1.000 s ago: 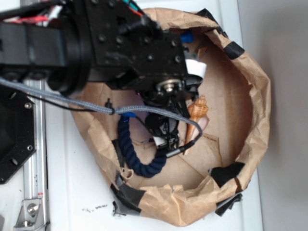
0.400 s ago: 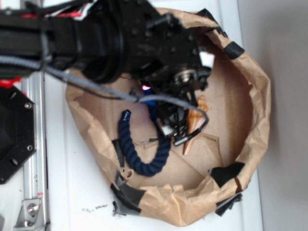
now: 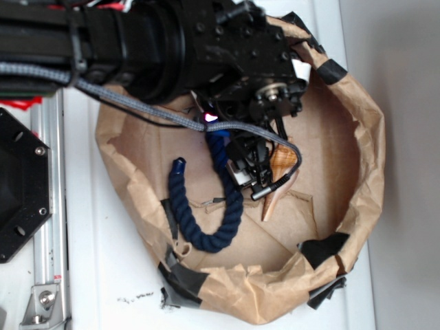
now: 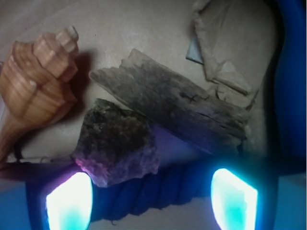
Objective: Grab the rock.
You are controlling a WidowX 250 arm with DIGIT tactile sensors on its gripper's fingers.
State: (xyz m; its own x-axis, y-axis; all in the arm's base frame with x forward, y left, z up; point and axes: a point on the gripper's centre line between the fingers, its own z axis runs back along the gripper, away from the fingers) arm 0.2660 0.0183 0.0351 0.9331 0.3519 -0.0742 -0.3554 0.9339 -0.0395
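Claw (image 4: 151, 199) apart above one rock (image 4: 116, 142), one shell (image 4: 33, 84), one wood piece (image 4: 175, 103), one blue rope (image 3: 206, 206).

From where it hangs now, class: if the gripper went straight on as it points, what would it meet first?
Probably the blue rope, lying between the gripper's glowing fingertips, with the rock beside it; depth is unclear.

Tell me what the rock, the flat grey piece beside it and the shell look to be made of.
The rock: rough, matte stone, dark grey-brown with a grainy, broken face. The flat grey piece: likely weathered wood, judging by lengthwise grain, cracks and splintered ends. The shell: a tan spiral seashell, ridged and banded, faintly glossy, probably real shell, though moulded plastic can't be excluded.
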